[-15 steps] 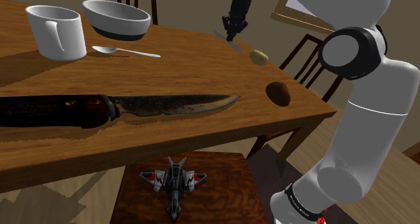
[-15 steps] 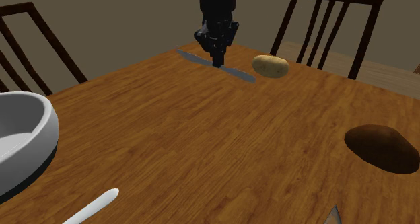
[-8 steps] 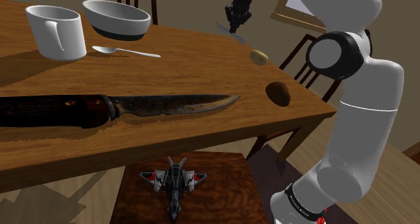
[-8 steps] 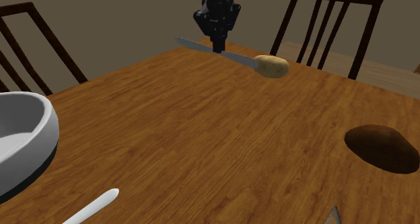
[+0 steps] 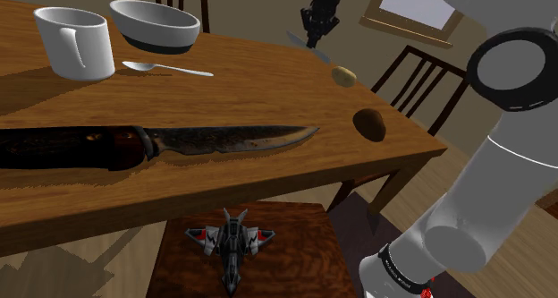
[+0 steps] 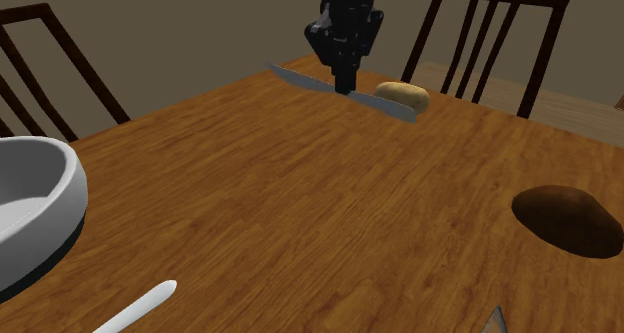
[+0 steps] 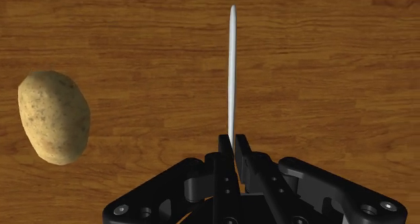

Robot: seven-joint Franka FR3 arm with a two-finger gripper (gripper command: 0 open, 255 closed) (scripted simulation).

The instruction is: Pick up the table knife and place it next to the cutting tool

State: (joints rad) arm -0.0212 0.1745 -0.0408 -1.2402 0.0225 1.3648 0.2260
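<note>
Table knife (image 6: 385, 103): I'm seeing it hanging seemingly clear of the wooden table (image 6: 300, 211), well apart from the big dark-handled knife (image 5: 179, 144), out beyond that knife's tip.
Gripper (image 6: 345, 89): its fingers are pinching the thin table knife near mid-length, almost fully closed.
Axes: the big knife is lying along the table's near edge, its tip pointing toward the brown potato-like object.
Next move: I'm judging it needs carrying back beside that blade.
</note>
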